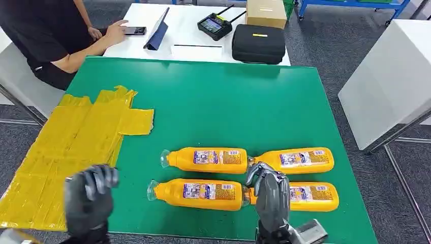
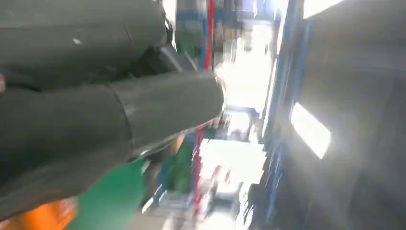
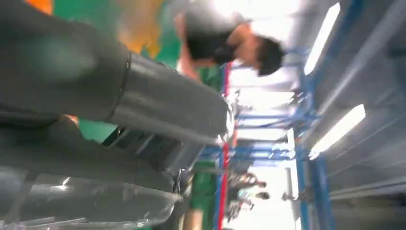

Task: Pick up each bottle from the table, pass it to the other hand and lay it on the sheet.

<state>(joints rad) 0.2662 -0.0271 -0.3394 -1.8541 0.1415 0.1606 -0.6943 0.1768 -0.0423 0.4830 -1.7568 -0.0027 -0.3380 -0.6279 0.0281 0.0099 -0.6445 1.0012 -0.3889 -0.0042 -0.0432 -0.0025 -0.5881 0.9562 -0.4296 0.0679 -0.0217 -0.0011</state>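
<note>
Green table [image 1: 228, 101]: its far and middle stretch lay bare, open to a reach from either side.
Bottles [image 1: 206, 160]: four orange ones lay on their sides in two rows near the front edge, right of centre, with narrow gaps between them.
Right hand [image 1: 272, 195]: hung over the gap between the front two bottles, fingers curled, holding nothing.
Left hand [image 1: 90, 195]: raised at the sheet's near right edge, fingers curled, nothing in them.
Sheet [image 1: 76, 147]: yellow, flat over the table's left edge.
Between sheet and bottles: a bare green strip.
Person [image 1: 51, 35]: sat at the far left corner, arm on the white table [image 1: 198, 38] beyond.
</note>
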